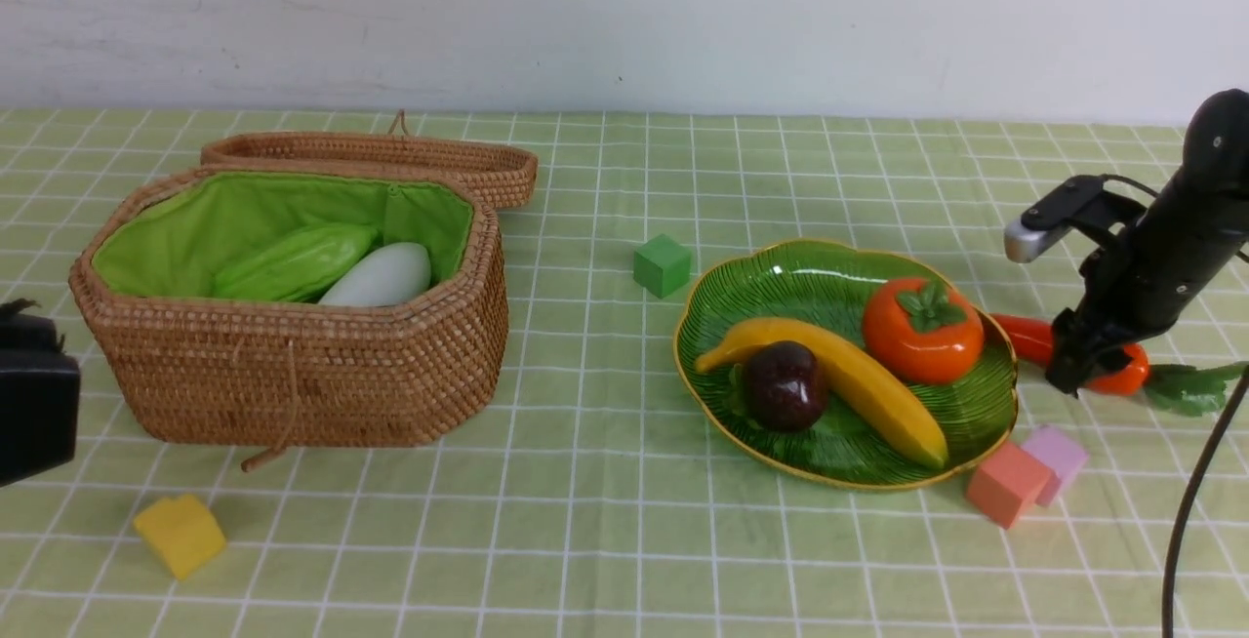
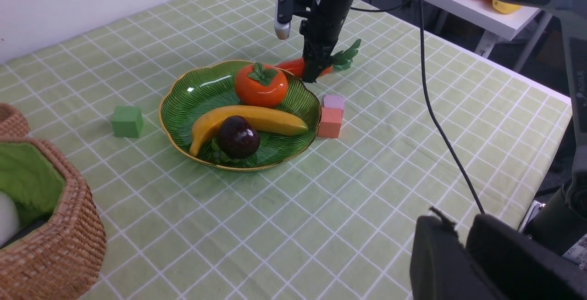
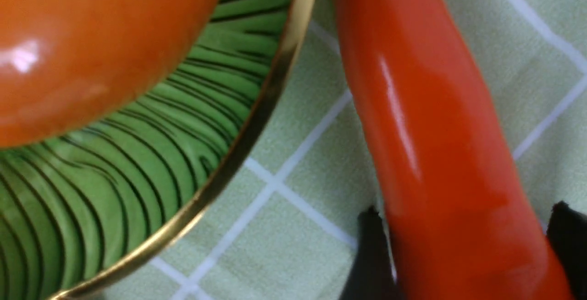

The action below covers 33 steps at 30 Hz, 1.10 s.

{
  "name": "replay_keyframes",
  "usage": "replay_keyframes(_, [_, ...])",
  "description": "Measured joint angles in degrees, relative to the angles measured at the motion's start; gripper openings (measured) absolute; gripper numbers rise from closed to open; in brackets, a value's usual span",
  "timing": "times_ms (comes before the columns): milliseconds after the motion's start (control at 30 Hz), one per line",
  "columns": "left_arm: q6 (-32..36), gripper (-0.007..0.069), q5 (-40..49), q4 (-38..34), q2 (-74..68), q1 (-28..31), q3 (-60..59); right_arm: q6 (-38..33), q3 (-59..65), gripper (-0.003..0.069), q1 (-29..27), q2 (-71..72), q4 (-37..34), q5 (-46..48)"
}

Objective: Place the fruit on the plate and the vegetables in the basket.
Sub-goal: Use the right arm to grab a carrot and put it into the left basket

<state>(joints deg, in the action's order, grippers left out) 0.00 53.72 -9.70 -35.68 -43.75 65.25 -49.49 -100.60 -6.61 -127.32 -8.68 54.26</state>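
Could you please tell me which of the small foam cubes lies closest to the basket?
The yellow cube, on the cloth just in front of the basket; the green cube and the others sit near the plate.

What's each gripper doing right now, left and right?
Left gripper: fingers close together with a narrow gap, holding nothing, away from the objects.
Right gripper: down at the carrot, fingers on both sides of it; a firm grip cannot be told.
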Motion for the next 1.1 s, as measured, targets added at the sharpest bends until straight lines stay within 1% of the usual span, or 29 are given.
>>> replay_keyframes(33, [0.0, 0.0095, 0.0, 0.0, 0.0, 0.0, 0.0, 0.0, 0.0, 0.0428, 0.0, 0.0, -0.3, 0.4])
replay_keyframes(67, [0.0, 0.0095, 0.0, 0.0, 0.0, 0.0, 0.0, 0.0, 0.0, 0.0428, 0.0, 0.0, -0.3, 0.4])
replay_keyframes(133, [0.0, 0.0095, 0.0, 0.1, 0.0, 0.0, 0.0, 0.0, 0.0, 0.037, 0.0, 0.0, -0.6, 0.7])
replay_keyframes(600, [0.0, 0.0095, -0.6, 0.1, 0.0, 0.0, 0.0, 0.1, -0.1, 0.0366, 0.0, 0.3, -0.6, 2.2])
replay_keyframes(733, [0.0, 0.0099, -0.9, 0.1, 0.0, 0.0, 0.0, 2.5, 0.1, 0.0366, 0.0, 2.5, 0.0, 3.9])
replay_keyframes(867, [0.0, 0.0102, -0.9, 0.6, 0.0, 0.0, 0.0, 6.7, 0.1, 0.0366, 0.0, 6.2, 1.8, 4.8])
replay_keyframes(1000, [0.0, 0.0102, -0.9, 2.0, 0.0, 0.0, 0.0, 14.5, 0.1, 0.0366, 0.0, 9.9, 5.2, 7.2])
replay_keyframes(1100, [0.0, 0.0102, -0.9, 2.8, 0.0, 0.0, 0.0, 21.6, 0.1, 0.0366, 0.0, 12.9, 7.1, 11.2])
